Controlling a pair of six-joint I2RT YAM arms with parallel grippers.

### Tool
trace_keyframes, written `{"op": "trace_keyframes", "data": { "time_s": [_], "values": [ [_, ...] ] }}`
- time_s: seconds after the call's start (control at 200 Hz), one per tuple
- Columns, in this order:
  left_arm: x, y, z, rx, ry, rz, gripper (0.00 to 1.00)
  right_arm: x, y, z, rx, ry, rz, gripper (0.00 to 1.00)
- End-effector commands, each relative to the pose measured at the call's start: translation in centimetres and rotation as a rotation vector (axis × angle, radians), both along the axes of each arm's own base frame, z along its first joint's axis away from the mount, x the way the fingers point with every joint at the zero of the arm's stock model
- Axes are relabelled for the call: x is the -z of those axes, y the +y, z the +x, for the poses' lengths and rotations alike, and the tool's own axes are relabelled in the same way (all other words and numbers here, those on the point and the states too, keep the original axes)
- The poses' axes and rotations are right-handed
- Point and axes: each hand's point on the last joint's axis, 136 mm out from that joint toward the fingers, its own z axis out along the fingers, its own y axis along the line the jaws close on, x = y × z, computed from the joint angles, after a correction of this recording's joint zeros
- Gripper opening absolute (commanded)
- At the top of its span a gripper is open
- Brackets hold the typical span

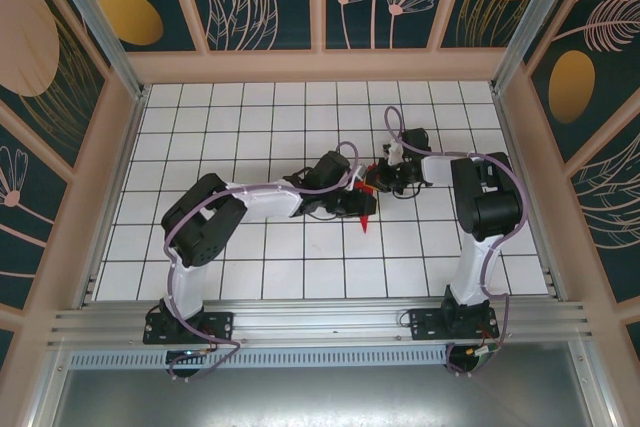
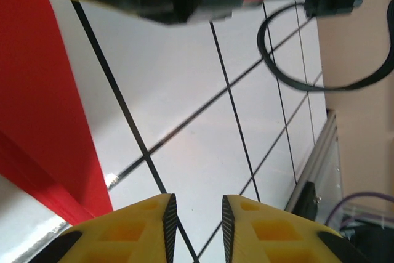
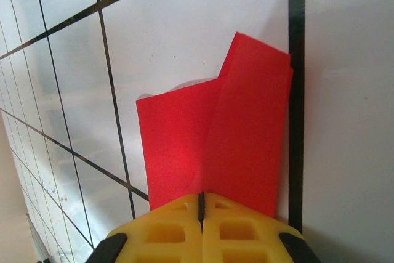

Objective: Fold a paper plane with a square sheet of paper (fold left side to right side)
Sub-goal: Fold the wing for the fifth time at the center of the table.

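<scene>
Bright red and thin, the folded sheet of paper (image 3: 215, 140) runs straight into my right gripper (image 3: 201, 204). Its yellow fingertips (image 3: 166, 232) are pressed together with no gap, and the paper's near edge disappears between them, so that gripper is clamped on the paper. Ahead of those fingertips the paper spreads out in two overlapping flaps, the right one lying over the left along a slanted crease that leads back to the seam of the fingers. The paper's right edge runs just beside a black grid line of the white tiled tabletop (image 3: 184, 29).

My left gripper (image 2: 198, 214) stands parted, with a clear gap between its two yellow ribbed pads (image 2: 141, 226) and nothing but tabletop (image 2: 184, 90) in that gap. The red paper (image 2: 43, 103) lies off to the left of this gripper, a long band slanting from the far left down to just beside the left pad; whether it touches the pad I cannot tell. Ahead and to the right a black cable (image 2: 308, 88) loops over the tiles.

From above, my two grippers meet near the middle of the tabletop (image 1: 250, 117), the left gripper (image 1: 358, 203) just beside the right gripper (image 1: 388, 179). The paper (image 1: 368, 219) lies between them, with a red point sticking out toward my bases below the left gripper.
</scene>
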Motion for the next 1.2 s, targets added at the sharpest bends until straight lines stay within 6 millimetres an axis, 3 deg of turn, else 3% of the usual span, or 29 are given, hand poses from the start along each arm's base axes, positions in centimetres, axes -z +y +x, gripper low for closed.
{"op": "trace_keyframes", "data": {
  "time_s": [0.0,0.56,1.196],
  "values": [
    [0.8,-0.6,-1.1,0.045,0.069,-0.051,0.29,3.3,-1.2,-1.4,0.018,0.085,-0.112,0.03],
    [4.2,0.1,-2.2,0.033,0.134,0.011,0.29,3.6,-1.2,-1.5,0.015,0.092,-0.133,0.03],
    [5.3,1.0,-2.6,0.004,0.141,0.051,0.25,4.0,-1.6,-1.5,0.018,0.104,-0.166,0.02]
  ]
}}
